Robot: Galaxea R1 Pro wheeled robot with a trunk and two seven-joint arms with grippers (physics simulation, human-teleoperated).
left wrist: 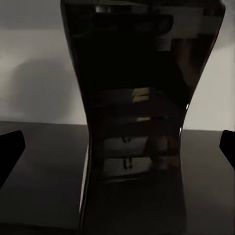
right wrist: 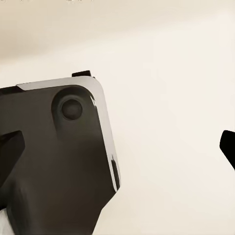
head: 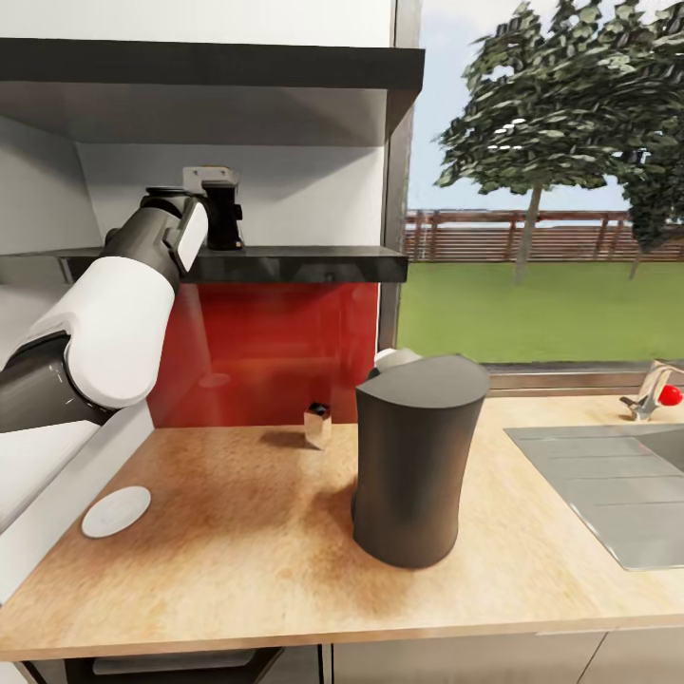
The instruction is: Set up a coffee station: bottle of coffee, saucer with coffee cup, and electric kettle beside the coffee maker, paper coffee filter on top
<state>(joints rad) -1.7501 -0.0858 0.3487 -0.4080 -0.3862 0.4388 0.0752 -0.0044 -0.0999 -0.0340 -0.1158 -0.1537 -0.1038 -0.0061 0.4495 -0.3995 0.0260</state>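
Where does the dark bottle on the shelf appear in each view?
Head view: the dark bottle stands upper left on the shelf, at the tip of the left arm.
Left wrist view: the bottle is close up in the centre, between the spread fingertips.
Shared landmark: the dark shelf it stands on.

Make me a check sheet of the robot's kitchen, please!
Surface: wooden countertop.
Job's things: dark bottle on the shelf; white saucer and tall dark appliance on the countertop.
Clutter: small box by the red wall.
Pincers: left pincer open, one finger on each side of the bottle, not touching; right pincer open, holding nothing.
Cables: nothing seen.
Surroundings: sink, tap, window with trees.
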